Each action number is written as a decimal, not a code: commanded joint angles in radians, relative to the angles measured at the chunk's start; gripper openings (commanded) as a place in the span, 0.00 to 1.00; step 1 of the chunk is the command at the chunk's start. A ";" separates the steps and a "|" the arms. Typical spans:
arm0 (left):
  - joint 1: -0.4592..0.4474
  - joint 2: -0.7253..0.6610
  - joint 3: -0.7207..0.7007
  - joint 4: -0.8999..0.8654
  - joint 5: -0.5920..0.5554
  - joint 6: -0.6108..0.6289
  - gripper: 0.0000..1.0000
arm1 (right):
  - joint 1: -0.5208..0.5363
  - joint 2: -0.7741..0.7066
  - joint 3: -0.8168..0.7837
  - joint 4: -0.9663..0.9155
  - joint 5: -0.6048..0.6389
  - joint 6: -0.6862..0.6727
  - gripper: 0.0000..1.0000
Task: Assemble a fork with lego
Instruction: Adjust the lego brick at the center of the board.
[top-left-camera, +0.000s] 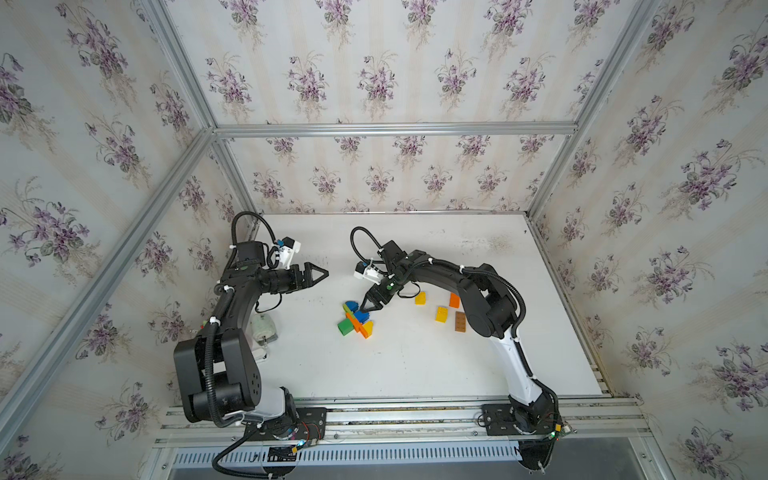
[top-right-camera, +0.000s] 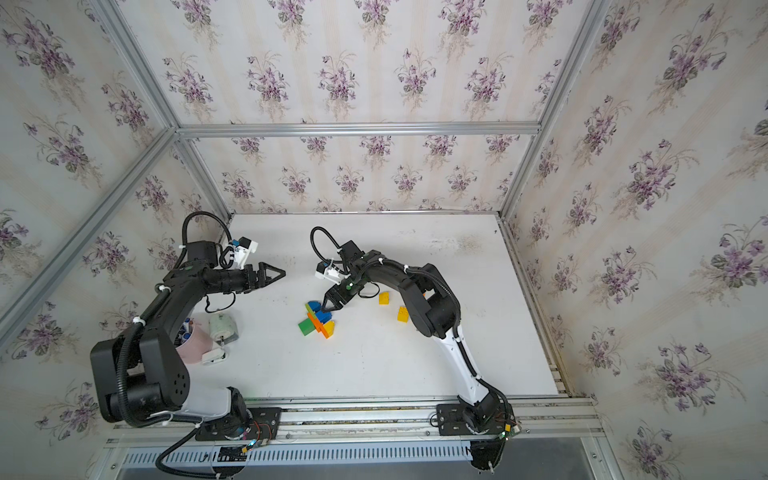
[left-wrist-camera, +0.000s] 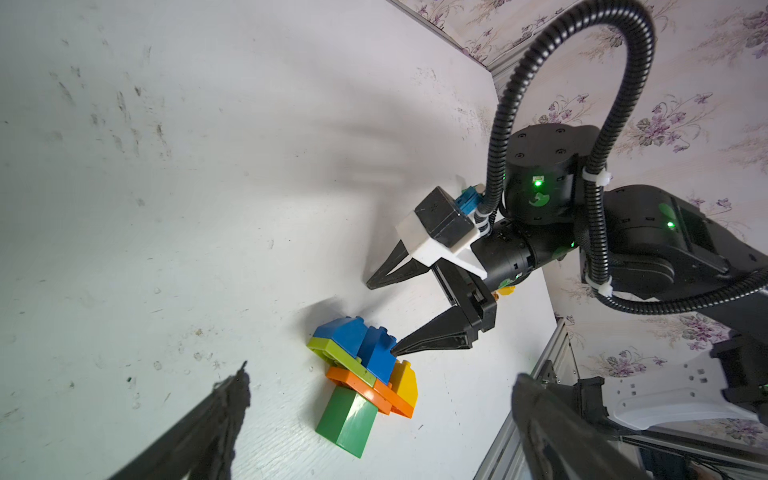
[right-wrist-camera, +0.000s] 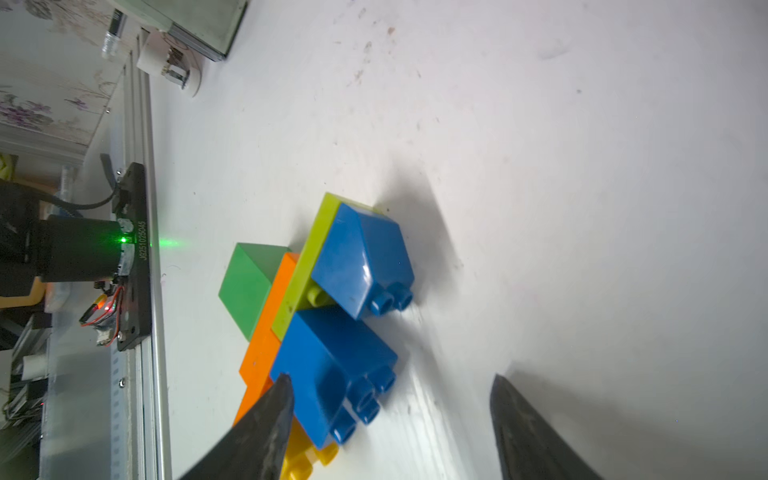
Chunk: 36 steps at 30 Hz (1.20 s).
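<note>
We saw the lego cluster (top-left-camera: 355, 321) just below frame centre on the scuffed white table (top-left-camera: 415, 365). The right gripper (top-left-camera: 370, 308) stood spread, one tip by a blue brick (right-wrist-camera: 332, 361), and the left gripper (top-left-camera: 321, 274) gaped wide. Floral wallpaper (top-left-camera: 374, 83) surrounded everything.

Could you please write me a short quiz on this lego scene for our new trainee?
1. True or false: the left gripper is shut on a brick.
2. Which of these colours appears in the joined cluster of studded plastic lego bricks? A red; B green; C brown.
3. Fill in: the right gripper, jaws open, has one fingertip at a studded ____ brick of that cluster.
Key: 1 false: it is open and empty. 2 B: the green block. 3 blue: the blue brick.
</note>
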 joint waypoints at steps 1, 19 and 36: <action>-0.039 -0.043 -0.002 0.058 -0.074 -0.023 1.00 | -0.004 -0.082 -0.067 0.119 0.104 0.049 0.77; -0.311 -0.187 -0.037 0.116 -0.458 -0.177 1.00 | -0.011 -0.559 -0.509 0.416 0.657 0.308 1.00; -0.685 -0.308 0.005 -0.020 -1.001 -0.168 1.00 | -0.066 -0.876 -0.809 0.600 0.632 0.456 0.99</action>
